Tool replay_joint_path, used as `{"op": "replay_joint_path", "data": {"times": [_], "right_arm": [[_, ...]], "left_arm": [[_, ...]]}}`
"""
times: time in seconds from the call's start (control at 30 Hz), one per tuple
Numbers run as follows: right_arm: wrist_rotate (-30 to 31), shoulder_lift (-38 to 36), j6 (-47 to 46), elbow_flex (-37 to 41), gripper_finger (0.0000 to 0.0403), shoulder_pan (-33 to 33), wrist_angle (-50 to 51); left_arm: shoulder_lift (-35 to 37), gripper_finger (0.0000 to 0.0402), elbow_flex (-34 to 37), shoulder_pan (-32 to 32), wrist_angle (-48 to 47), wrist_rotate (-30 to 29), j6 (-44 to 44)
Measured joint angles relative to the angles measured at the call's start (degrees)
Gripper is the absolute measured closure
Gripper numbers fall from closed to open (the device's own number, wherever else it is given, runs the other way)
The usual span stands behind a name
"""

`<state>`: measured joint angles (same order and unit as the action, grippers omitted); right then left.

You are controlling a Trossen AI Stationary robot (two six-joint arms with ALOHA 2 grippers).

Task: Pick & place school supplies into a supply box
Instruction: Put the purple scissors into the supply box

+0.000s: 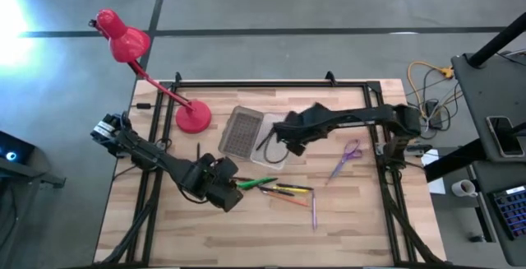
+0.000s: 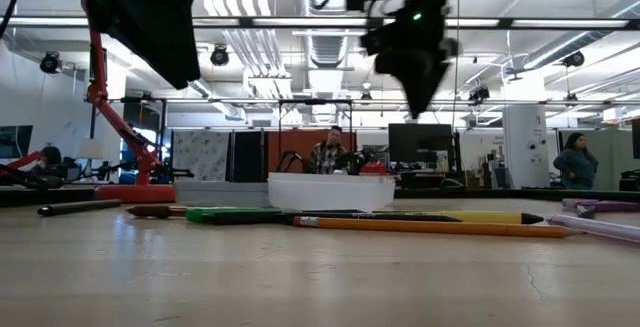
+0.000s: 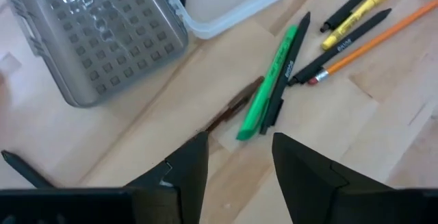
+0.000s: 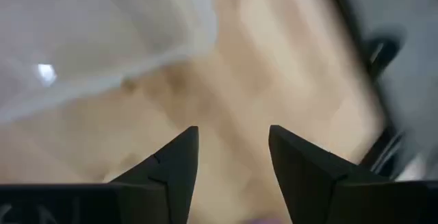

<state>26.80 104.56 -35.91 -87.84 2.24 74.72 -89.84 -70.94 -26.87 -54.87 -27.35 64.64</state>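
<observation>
While the left claw (image 3: 239, 159) hung open just short of the green marker (image 3: 270, 83) at frame centre, the box (image 1: 251, 136) lay open above it. Crowded pens (image 1: 288, 192) risked a double grab. The right claw (image 4: 233, 155) gaped empty beside the box.

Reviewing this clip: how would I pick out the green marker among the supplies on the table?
Start at the red desk lamp, then the grey ribbed half of the supply box beside its base. Just below lies a row of pens; the green marker is the piece just right of the brown pen at the left end, and the only bright green one.
</observation>
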Motion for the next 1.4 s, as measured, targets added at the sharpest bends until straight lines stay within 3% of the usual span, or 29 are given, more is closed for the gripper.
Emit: {"op": "replay_joint_path", "data": {"times": [0.17, 0.3, 0.43, 0.57, 0.77, 0.87, 1.07, 1.3, 1.4], "right_arm": [[-14.24, -7.85, -8.84, 12.32, 0.0236, 1.10, -5.90], [-16.68, -14.71, -3.08, 24.22, 0.0236, 0.09, -13.96], [-16.74, -18.53, 1.76, 30.64, 0.0237, 0.32, -8.74], [-25.93, -20.22, -9.55, 35.33, 0.0248, 7.44, -6.84], [-24.77, -22.03, -25.92, 42.61, 0.0277, 13.43, -9.68], [-22.48, -22.46, -15.33, 44.22, 0.0282, 12.68, -9.28], [-18.61, -21.96, 20.69, 45.28, 0.0290, 12.48, -5.10], [-18.13, -18.17, 23.44, 45.43, 0.0298, 13.00, -4.89], [-20.10, -14.10, 14.92, 45.47, 0.0294, 13.42, -4.19]], "left_arm": [[0.11, 0.0254, 0.01, 0.79, 0.59, 0.12, -2.14], [0.11, 0.0254, 0.51, 0.72, 1.56, 0.24, -3.06], [0.11, 0.0254, 1.59, 0.72, 3.54, 0.64, -3.06], [0.13, 0.0254, 2.85, 0.74, 6.42, 1.81, -3.08], [0.17, 0.0254, 3.50, 0.92, 8.01, 1.84, -2.62], [0.25, 0.0254, 3.65, 0.92, 7.94, 1.81, -2.62], [0.51, 0.0254, 3.91, 1.21, 7.91, 1.75, -3.13], [0.75, 0.0254, 3.91, 1.53, 7.43, 1.75, -3.19], [0.85, 0.0254, 3.91, 1.57, 7.33, 1.75, -3.20]]}}
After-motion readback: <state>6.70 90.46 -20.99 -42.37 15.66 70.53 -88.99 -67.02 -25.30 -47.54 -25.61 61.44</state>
